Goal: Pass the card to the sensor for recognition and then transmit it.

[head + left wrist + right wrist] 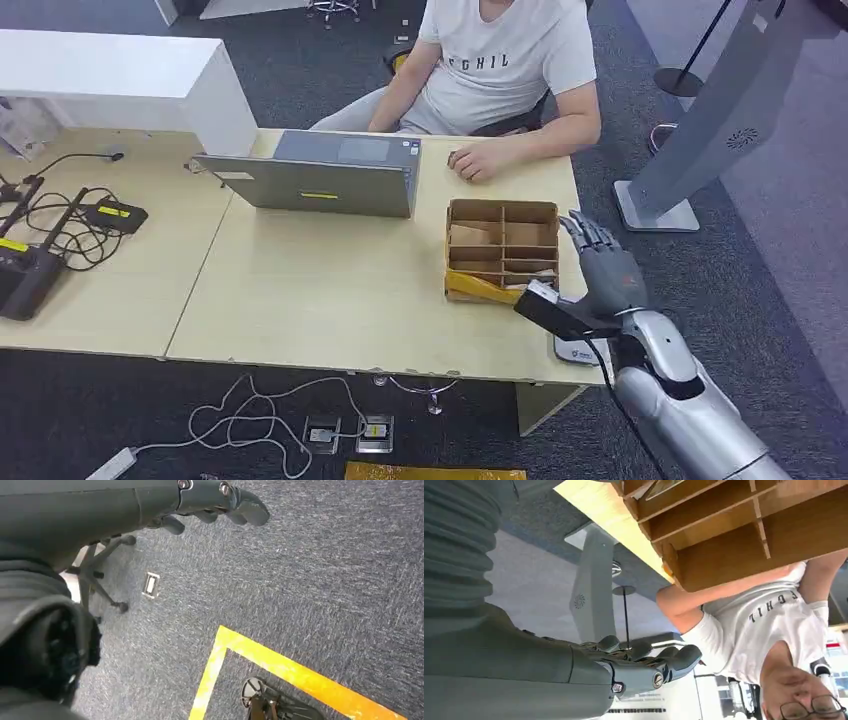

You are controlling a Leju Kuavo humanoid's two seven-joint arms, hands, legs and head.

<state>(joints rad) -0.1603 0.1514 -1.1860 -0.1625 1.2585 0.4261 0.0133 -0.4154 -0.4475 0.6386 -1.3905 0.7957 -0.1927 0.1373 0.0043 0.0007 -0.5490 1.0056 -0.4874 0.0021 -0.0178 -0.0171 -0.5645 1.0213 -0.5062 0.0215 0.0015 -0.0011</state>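
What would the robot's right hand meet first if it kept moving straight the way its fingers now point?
Probably nothing on the table. The right hand lies beside the cardboard organizer, fingers pointing past the table's far right corner. The person's forearm lies a little to the left of that line; depth is hard to judge.

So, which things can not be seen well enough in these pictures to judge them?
- Card: in the head view, flat pieces lie in the cardboard box, too small to identify.
- Sensor: the small white device at the table edge is partly hidden by the right robot hand and its wrist.
- Left robot hand: left wrist view shows it over carpet; its fingers are partly cut off by the edge.
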